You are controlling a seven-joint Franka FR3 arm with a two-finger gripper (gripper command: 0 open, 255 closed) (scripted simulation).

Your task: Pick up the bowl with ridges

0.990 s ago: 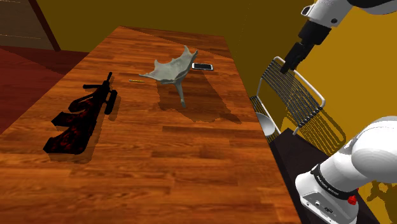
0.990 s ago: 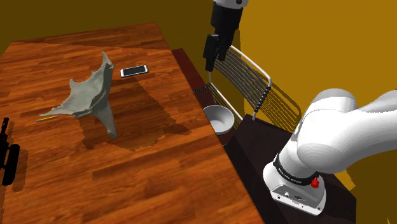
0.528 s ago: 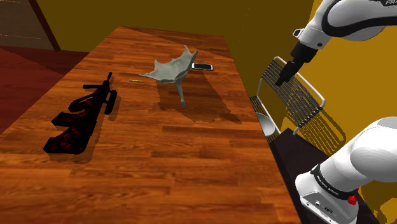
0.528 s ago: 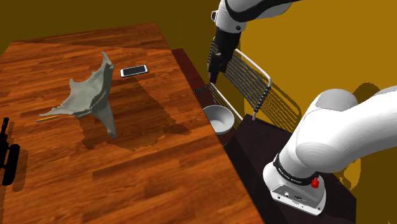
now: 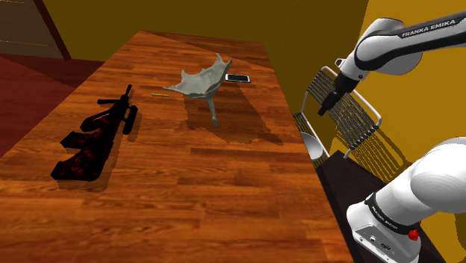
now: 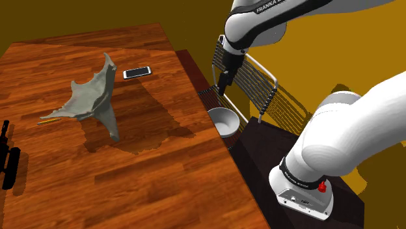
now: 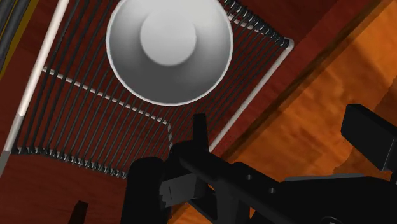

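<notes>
Gripper point(image 6: 223, 83): black, pointing down, hanging in free air. Nothing is seen in its grasp. Whether it is released or clenched cannot be told from these views.
Arm point(image 6: 260, 19): white, arching over from the stand and bending down to the gripper.
Bowl point(image 7: 168, 48): white, upright, mouth up. It lies below the gripper and apart from it, and the wrist view looks almost straight into it. The inside reads smooth and the outer wall is hidden, so ridges cannot be confirmed. It is the sole bowl in view.
Rack point(image 6: 260, 81): wire. Its floor carries the bowl and its tall back stands just beside the gripper. The bowl sits near a corner of the floor, on the table side.
Table point(image 6: 130, 175): wooden, lower than the gripper and off to one side, just beyond the rack edge.
Other items: phone point(image 6: 137, 72), grey ray-shaped figure point(image 6: 91, 97) and black gun point(image 5: 93, 142). All are on the table, well apart from the gripper, and play no part in the task.
Step in hand: approach. The gripper is not yet lined up over the bowl and no grasp has been made.
Next move: judged to be a shift over to the bowl and a straight descent onto the rim, with the jaws spread so that one goes inside the wall and one outside, then a close and a lift.
Caution: the rack back and floor wires are close to the path. A tilted or offset descent could snag them or tip the bowl.
</notes>
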